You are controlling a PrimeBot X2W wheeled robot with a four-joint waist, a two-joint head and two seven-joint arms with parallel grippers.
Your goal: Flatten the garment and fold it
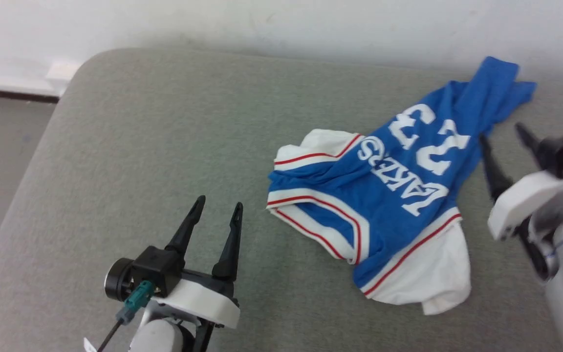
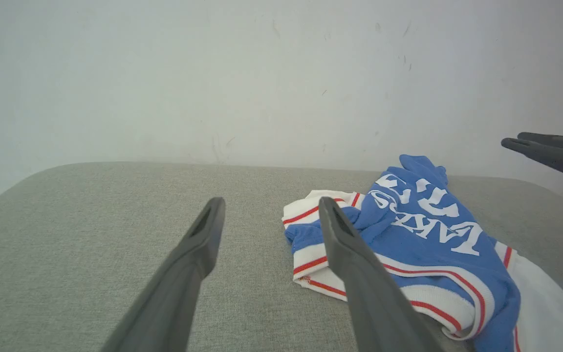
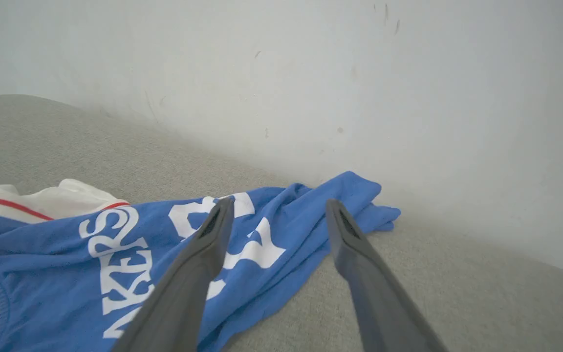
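Nearest me, on the left, the left gripper (image 1: 219, 201) hovers over bare grey cushion (image 1: 140, 146), its two dark fingers spread apart with nothing between them, well clear of the cloth. To its right the garment (image 1: 389, 195) lies rumpled on the cushion's right half, not yet flattened. One white sleeve (image 1: 428, 278) spills toward the near edge, and red-and-white striped trim curls along the shirt's left side. The white lettering and the number face up but read upside down from here. At the far right the right gripper (image 1: 500, 131) is poised just beside the garment's right edge, fingers released and wide apart, pinching no fabric; from its own wrist camera one finger hangs over the blue cloth and the other over the cushion. Farther back a second white sleeve (image 1: 320, 146) peeks out on the left, and the blue body tapers into a twisted bunch near the pale wall (image 1: 262, 19).
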